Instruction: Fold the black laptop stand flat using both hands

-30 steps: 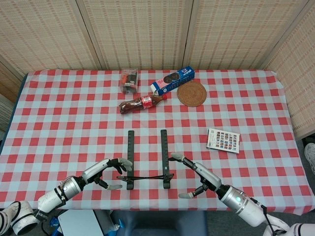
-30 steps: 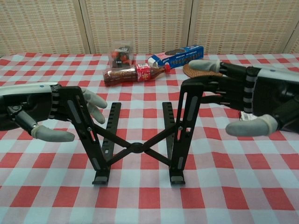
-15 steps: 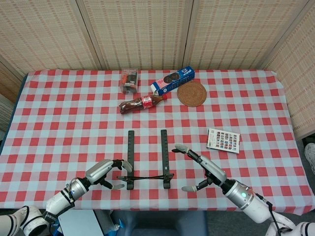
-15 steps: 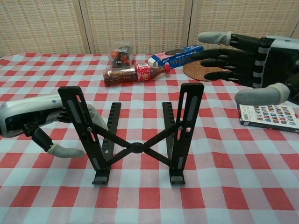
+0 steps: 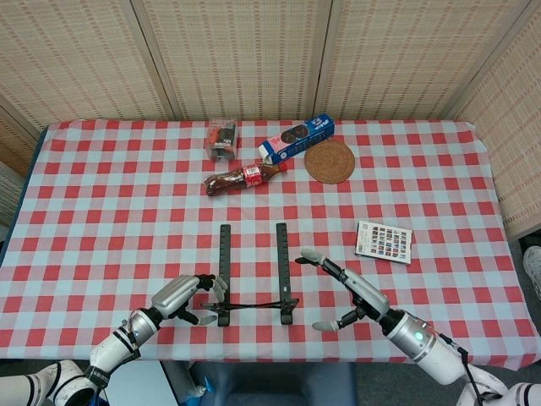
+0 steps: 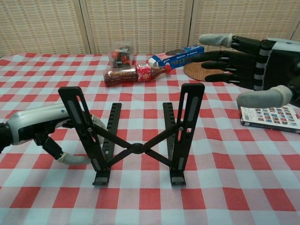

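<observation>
Black and still unfolded, the laptop stand (image 6: 140, 136) sits near the middle of the table's front edge, its two slotted arms raised and joined by crossed struts at a central pivot. The left hand (image 6: 40, 126) is held low above the red-and-white checked tablecloth (image 5: 110, 211), just beside the stand's left arm and partly behind it in the chest view; its fingers are curled toward that arm, but whether they grip it or only touch it I cannot tell. The right hand (image 6: 248, 61) is raised off to the right of the stand, apart from it, fingers spread and thumb below, holding nothing.

Toward the far edge lie a cola bottle (image 5: 243, 178) on its side, a blue biscuit box (image 5: 296, 139), a small clear pack (image 5: 221, 139) and a round woven coaster (image 5: 330, 161). A printed card box (image 5: 384, 241) lies nearer the right edge.
</observation>
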Tool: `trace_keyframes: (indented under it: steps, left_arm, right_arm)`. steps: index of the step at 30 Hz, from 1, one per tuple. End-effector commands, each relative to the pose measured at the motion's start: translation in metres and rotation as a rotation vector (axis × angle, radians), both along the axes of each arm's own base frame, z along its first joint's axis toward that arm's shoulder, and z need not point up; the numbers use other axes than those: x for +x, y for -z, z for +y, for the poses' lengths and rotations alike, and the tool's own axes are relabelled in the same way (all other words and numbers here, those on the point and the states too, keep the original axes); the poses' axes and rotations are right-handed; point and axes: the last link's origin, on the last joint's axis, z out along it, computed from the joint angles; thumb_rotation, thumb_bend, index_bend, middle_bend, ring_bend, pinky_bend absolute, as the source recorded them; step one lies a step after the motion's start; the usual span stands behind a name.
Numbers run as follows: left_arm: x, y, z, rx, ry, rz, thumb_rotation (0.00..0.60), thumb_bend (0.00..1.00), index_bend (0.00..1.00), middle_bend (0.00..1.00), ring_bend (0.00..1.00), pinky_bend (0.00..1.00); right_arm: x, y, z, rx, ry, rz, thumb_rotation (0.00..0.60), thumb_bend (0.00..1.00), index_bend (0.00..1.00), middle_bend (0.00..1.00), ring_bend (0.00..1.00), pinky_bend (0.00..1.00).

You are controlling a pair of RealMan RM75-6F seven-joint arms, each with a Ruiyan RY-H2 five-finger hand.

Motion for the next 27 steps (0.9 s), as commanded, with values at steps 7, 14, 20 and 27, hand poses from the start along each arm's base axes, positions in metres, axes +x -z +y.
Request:
trace_keyframes:
  steps: [7,14,20,27]
  left_arm:
    - [0.0003,0.0021,0.0000,0.000,-0.018,0.003,0.594,0.29,0.48,0.30,0.30,0.33]
    - [0.0009,0.0024,-0.0008,-0.005,-0.029,0.007,0.580,0.33,0.50,0.30,0.30,0.33]
    - [0.0024,0.0026,-0.0012,-0.009,-0.028,0.002,0.569,0.36,0.52,0.30,0.30,0.33]
    - [0.0020,0.0028,-0.0015,-0.012,-0.030,0.002,0.571,0.36,0.53,0.30,0.30,0.33]
  right_arm:
    - [-0.0013,-0.0004,0.0005,0.000,0.001,-0.004,0.600,0.10,0.05,0.12,0.00,0.04]
    - [-0.0027,-0.0004,0.0003,-0.001,0.005,-0.009,0.600,0.10,0.05,0.12,0.00,0.04]
    - [-0.0030,-0.0010,0.0002,-0.003,0.007,-0.012,0.600,0.10,0.05,0.12,0.00,0.04]
    - [-0.0048,0.0003,0.0015,-0.004,0.007,0.001,0.600,0.10,0.05,0.12,0.00,0.04]
